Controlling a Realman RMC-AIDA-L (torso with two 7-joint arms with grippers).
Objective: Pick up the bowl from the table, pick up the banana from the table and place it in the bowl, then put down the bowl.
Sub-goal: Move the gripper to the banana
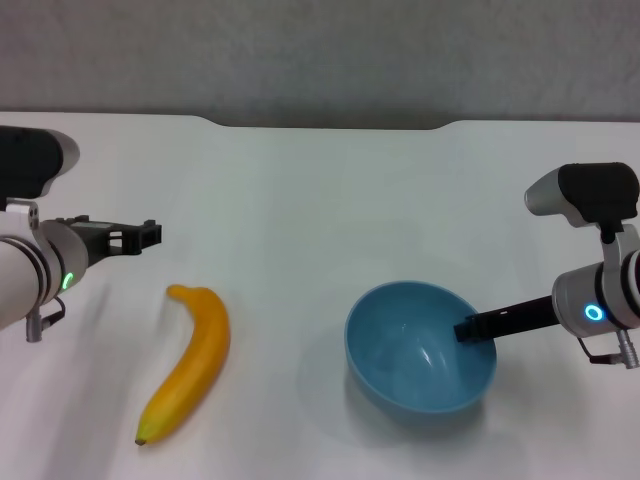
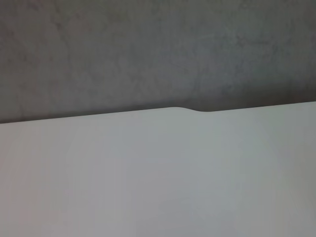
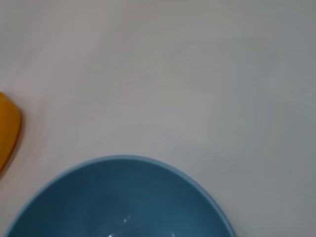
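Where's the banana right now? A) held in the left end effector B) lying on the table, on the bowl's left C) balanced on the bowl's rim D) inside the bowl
B: the banana lies flat on the white table, clear of the bowl, with the left end effector apart from it, farther back.

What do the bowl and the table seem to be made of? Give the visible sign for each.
The bowl looks like glazed ceramic or hard glossy plastic: its light-blue inside shows small bright glints, and the look alone cannot settle which. The table looks like a smooth white laminate or painted board with a matte finish: even colour, no grain, soft shadows, no sharp reflections.
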